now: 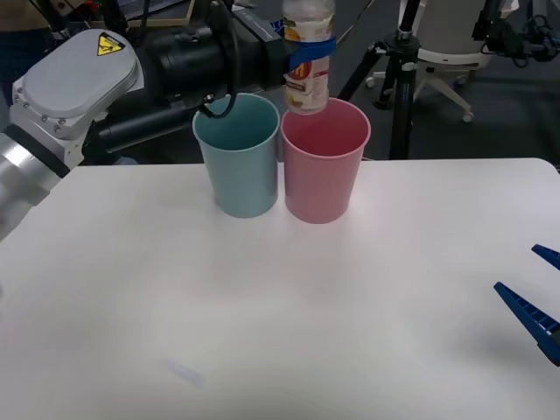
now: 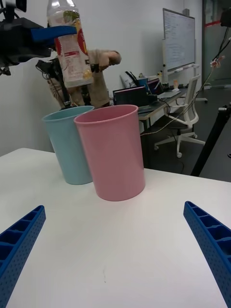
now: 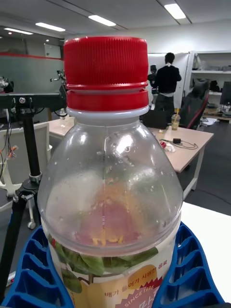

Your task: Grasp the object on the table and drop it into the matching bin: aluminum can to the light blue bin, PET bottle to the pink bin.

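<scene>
My left gripper is shut on the PET bottle, a small clear bottle with a red-and-yellow label, holding it upright in the air above the back rim of the pink bin. The bottle's base hangs clearly above that rim. In the left wrist view the red cap and clear shoulder of the bottle rise between my blue fingers. The light blue bin stands touching the pink bin on its left. My right gripper hovers open low over the white table at the right edge, facing both bins.
A black tripod and an office chair stand behind the table's far edge. The left arm's grey shoulder housing reaches over the table's back left corner.
</scene>
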